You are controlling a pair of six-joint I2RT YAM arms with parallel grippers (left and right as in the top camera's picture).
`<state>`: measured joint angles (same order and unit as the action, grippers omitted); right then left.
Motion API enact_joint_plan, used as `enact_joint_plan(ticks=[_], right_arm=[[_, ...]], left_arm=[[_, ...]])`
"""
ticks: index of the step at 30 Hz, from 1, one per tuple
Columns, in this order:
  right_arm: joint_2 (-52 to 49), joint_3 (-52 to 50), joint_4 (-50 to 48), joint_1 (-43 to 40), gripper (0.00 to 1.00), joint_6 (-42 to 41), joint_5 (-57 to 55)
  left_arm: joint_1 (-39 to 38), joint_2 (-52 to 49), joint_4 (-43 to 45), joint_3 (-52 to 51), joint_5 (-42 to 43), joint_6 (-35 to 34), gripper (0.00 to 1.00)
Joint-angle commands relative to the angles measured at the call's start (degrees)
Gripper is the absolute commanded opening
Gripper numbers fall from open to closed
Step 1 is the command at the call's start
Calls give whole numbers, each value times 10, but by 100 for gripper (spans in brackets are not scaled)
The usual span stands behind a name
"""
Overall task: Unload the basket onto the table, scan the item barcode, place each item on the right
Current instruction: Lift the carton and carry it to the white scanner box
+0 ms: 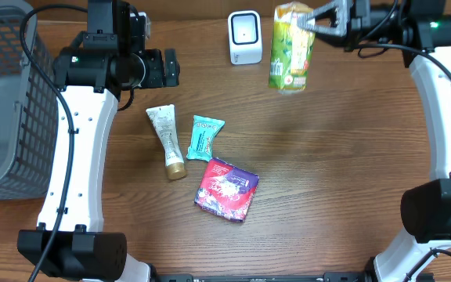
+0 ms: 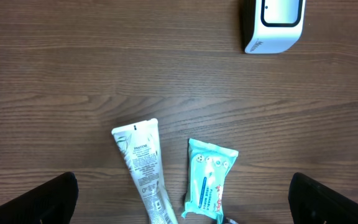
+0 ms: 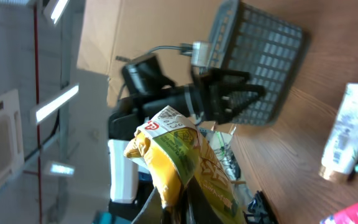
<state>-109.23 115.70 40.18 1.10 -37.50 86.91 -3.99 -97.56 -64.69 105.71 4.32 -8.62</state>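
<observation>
Your right gripper (image 1: 313, 19) is clamped on the top of the green-yellow snack bag (image 1: 290, 48), upper right of the overhead frame, just right of the white scanner (image 1: 245, 37). Left gripper (image 1: 171, 68) is wide open and holding nothing, upper left.

A dark brown wood-grain counter (image 1: 327, 157) fills the overhead and left wrist views. The tilted right wrist view shows a pale grey surface (image 3: 8, 56), wall or ceiling, with bright strip lights (image 3: 55, 102), a thin red line (image 3: 37, 62) and a brown cardboard sheet (image 3: 148, 25).
</observation>
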Motion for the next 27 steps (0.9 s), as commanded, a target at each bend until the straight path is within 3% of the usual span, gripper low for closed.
enact_joint_plan(ticks=[1, 12, 15, 20, 27], right_arm=[[24, 37, -30, -4, 3, -84, 30], [25, 37, -140, 9, 4, -107, 27], [25, 37, -165, 29, 4, -106, -19], [24, 36, -129, 54, 4, -41, -159], [24, 36, 61, 107, 4, 150, -557]], left_arm=[[6, -4, 2, 2, 6, 11, 100], [6, -4, 2, 2, 6, 11, 100], [6, -4, 2, 2, 6, 11, 100], [6, -4, 2, 2, 6, 11, 100], [6, -4, 2, 2, 6, 11, 100]])
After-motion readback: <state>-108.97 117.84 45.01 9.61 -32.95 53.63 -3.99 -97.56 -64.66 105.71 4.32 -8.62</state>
